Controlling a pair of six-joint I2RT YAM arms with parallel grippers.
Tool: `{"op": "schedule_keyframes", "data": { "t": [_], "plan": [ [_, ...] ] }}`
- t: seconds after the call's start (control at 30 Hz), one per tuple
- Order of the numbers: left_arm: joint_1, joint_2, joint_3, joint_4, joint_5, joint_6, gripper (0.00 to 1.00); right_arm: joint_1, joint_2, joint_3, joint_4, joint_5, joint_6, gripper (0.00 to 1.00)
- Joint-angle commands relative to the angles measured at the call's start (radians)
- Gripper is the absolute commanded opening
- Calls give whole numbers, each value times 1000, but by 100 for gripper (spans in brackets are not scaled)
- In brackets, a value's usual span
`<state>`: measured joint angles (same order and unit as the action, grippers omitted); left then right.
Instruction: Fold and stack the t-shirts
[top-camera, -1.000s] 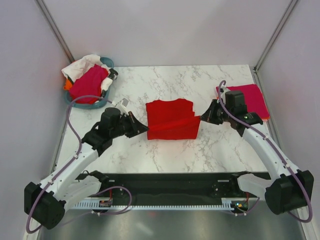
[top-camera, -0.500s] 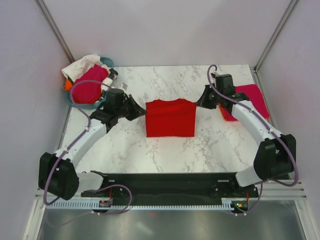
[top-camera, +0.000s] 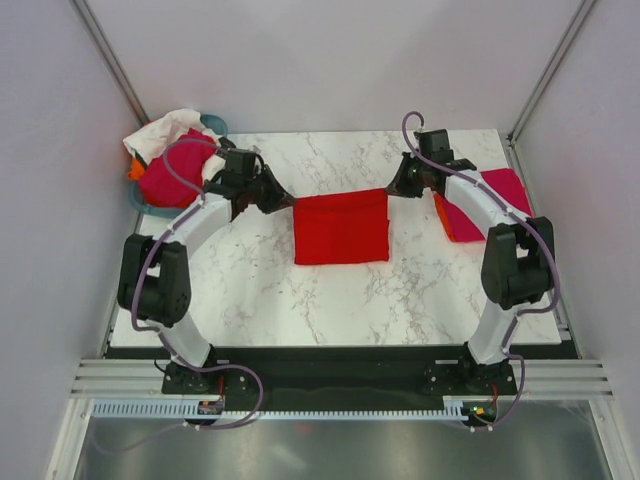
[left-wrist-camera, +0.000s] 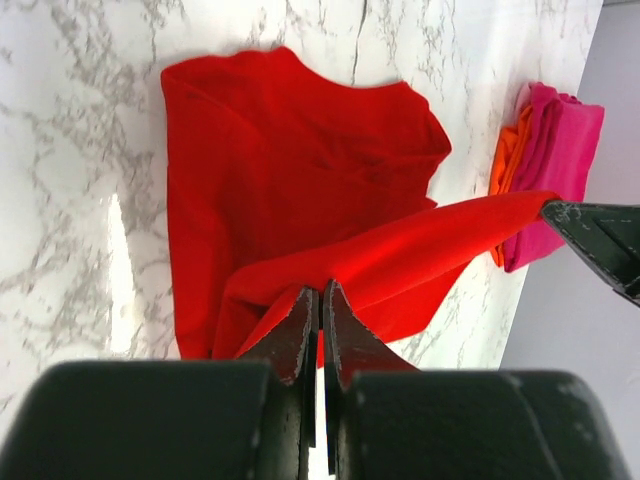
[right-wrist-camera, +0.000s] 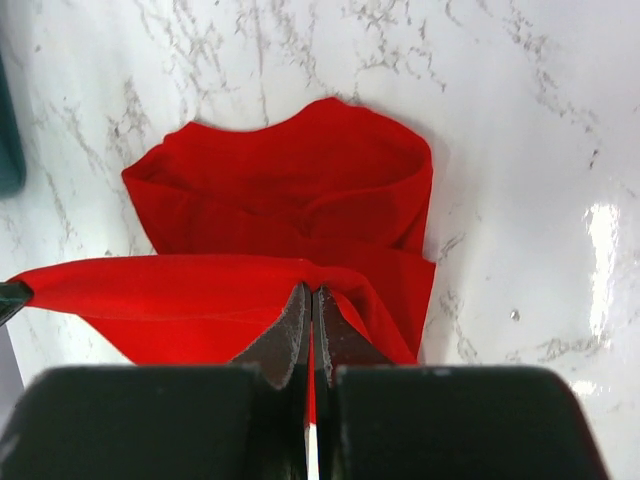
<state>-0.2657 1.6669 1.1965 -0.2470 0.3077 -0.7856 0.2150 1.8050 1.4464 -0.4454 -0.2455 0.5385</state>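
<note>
1. My left claw (left-wrist-camera: 320, 298) and right claw (right-wrist-camera: 311, 297) were each clamped on one end of the red shirt (top-camera: 342, 230), along its raised edge.
2. Its body lay flat just beyond my fingertips.
3. It looked like soft, limp cloth, so I judged the corners the best hold.

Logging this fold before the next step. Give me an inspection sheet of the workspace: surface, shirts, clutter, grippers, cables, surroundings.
Surface: white marble table; no spills seen.
Job's things: red shirt at centre, one edge held taut between both grippers above the rest; folded pink and orange stack at right; unfolded shirts heaped in the tub.
Clutter: teal tub at the far left corner.
Grippers: left gripper shut on the red shirt; right gripper shut on it too.
Cables: purple cables loop off each wrist; no snag seen.
Surroundings: pale walls with metal corner posts; nothing else seen.
</note>
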Motion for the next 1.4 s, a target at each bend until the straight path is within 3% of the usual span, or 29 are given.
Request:
{"op": "schedule_keyframes", "data": {
  "t": [0.0,0.4,0.43,0.47,0.5,0.53,0.57,0.6,0.87,0.93,1.17,1.37],
  "plan": [
    [17,88,122,38,41,39,2,-25,71,77,37,38,17,0],
    [54,457,481,57,51,3,2,-66,404,334,112,26,64,0],
    [54,525,517,60,53,11,16,-69,422,344,128,29,72,3],
    [54,557,588,54,57,14,38,-71,453,356,179,29,77,12],
    [52,589,622,49,60,14,57,-71,464,358,200,43,90,48],
    [54,626,649,42,65,20,82,-72,473,358,203,72,98,59],
    [52,633,670,32,61,32,97,-72,470,347,217,92,98,65],
    [54,627,667,32,54,39,98,-72,464,335,224,98,91,71],
    [54,495,459,95,28,111,94,-74,275,22,479,72,41,71],
    [54,459,410,150,42,111,91,-80,266,-18,514,-12,38,71],
    [52,481,353,186,73,94,82,-83,344,0,502,-116,75,64],
    [54,551,386,187,93,80,78,-82,398,14,455,-74,86,63]
  ]
}}
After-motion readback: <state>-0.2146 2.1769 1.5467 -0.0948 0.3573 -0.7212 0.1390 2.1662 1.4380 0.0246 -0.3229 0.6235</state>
